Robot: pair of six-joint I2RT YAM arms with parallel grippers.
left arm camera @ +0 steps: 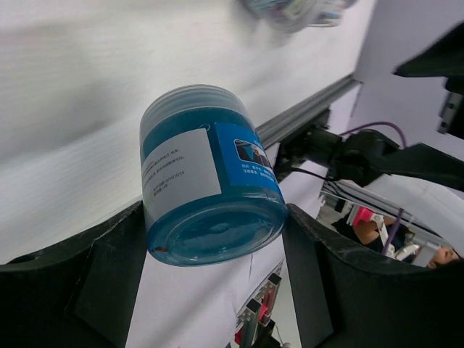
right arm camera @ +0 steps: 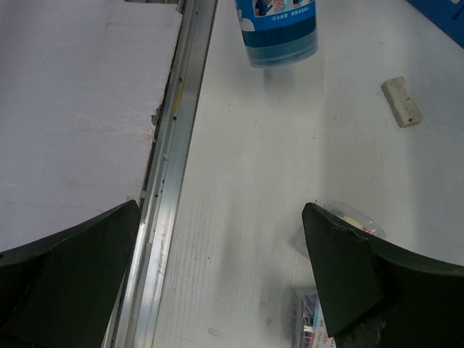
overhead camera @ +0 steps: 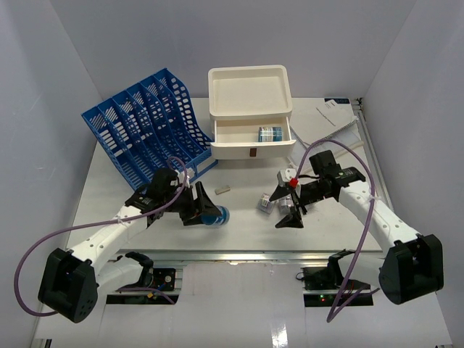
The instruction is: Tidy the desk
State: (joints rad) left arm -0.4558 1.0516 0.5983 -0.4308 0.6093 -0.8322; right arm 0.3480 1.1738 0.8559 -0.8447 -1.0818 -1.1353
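The middle of the tabletop (overhead camera: 246,235), between the two arms, lies open, broken by a small eraser (overhead camera: 222,190) lying flat and a few small clear jars. At upper left the blue file rack (overhead camera: 145,127) bars the way. At top centre stands the cream drawer box (overhead camera: 250,101), one drawer (overhead camera: 252,139) pulled out with a small jar (overhead camera: 270,134) inside. The left pincer (overhead camera: 206,210) has its gap filled by a blue jar (overhead camera: 215,216). The right pincer (right arm camera: 221,206) gapes over bare tabletop, small clear jars crowding just beside it. Papers (overhead camera: 330,112) lie flat at upper right.
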